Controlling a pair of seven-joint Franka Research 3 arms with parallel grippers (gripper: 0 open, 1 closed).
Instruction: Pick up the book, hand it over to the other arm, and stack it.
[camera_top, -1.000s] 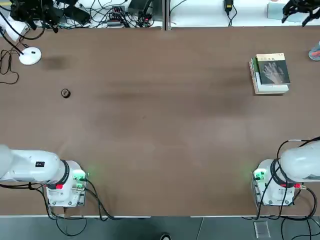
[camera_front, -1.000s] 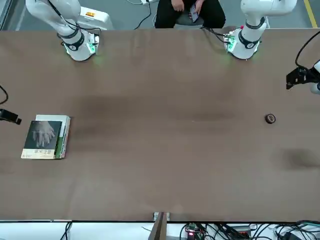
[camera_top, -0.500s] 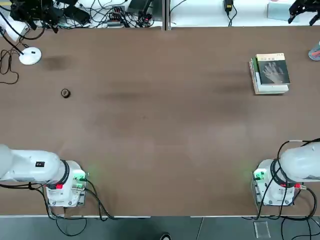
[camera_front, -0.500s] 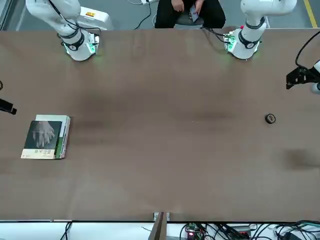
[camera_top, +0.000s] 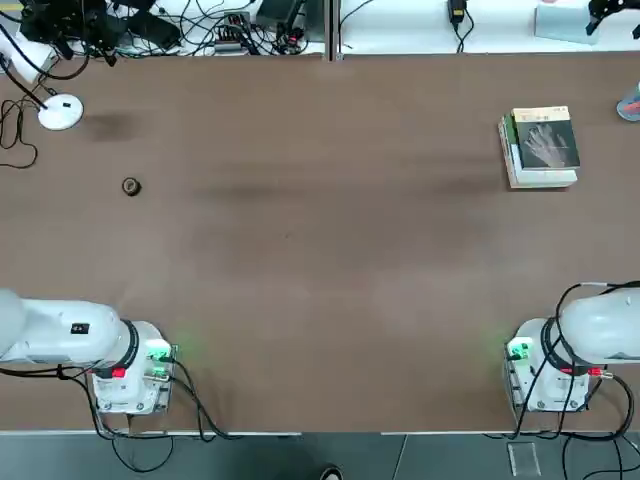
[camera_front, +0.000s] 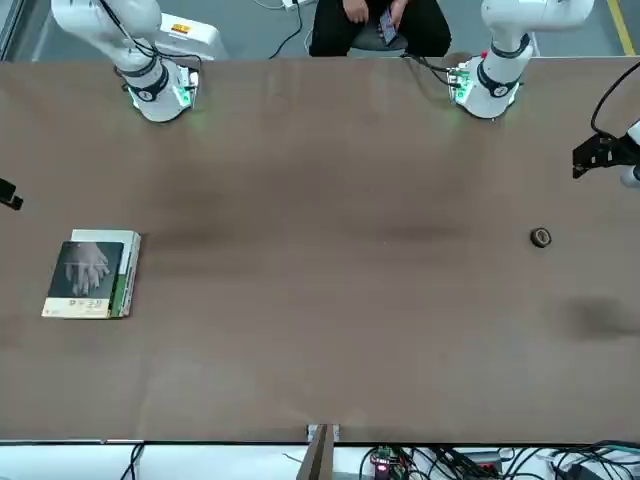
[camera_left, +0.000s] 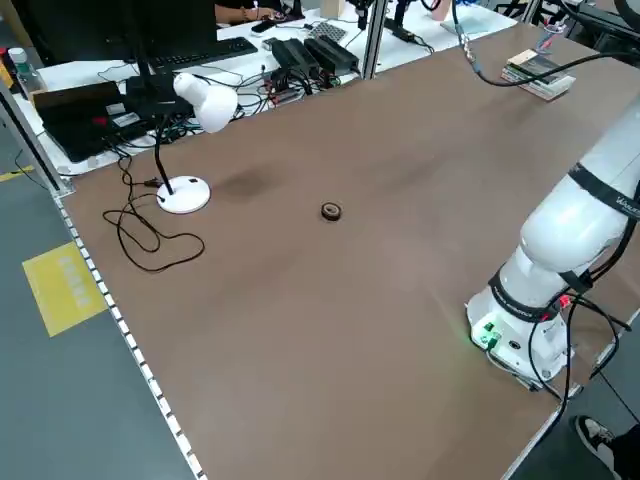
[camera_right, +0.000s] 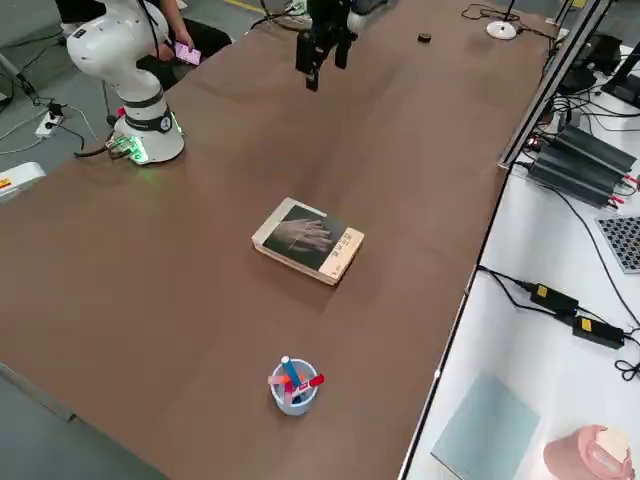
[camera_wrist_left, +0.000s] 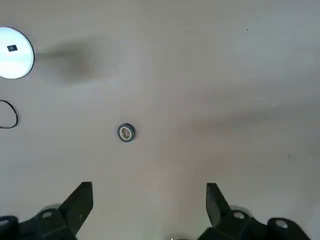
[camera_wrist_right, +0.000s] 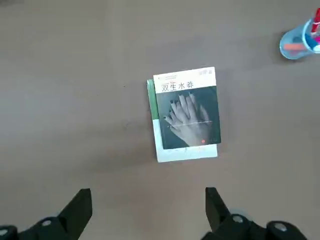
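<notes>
the book (camera_wrist_right: 189, 111) lies flat on top of the thicker green-and-white book (camera_wrist_right: 152, 114), on my right side of the counter (camera_top: 320, 250), toward its far edge. my right tool (camera_wrist_right: 147, 212) hangs high above the stack with its fingers (camera_wrist_right: 80, 205) spread wide and empty, well clear of the cover; from its wrist camera the book sits between and beyond the two fingertips. in the top view that tool (camera_top: 612, 10) shows only at the far right corner, past the counter's edge, well apart from the book (camera_top: 546, 139). a cup of pens (camera_right: 292, 384) stands near the stack, apart from it. my left tool (camera_wrist_left: 149, 205) is spread and empty too, held high over my left part of the counter, above a small roll of tape (camera_wrist_left: 125, 132). compared with a second ago, the right tool has drawn farther away from the book, toward the far corner, while the book, the stack and the left tool have not shifted.
</notes>
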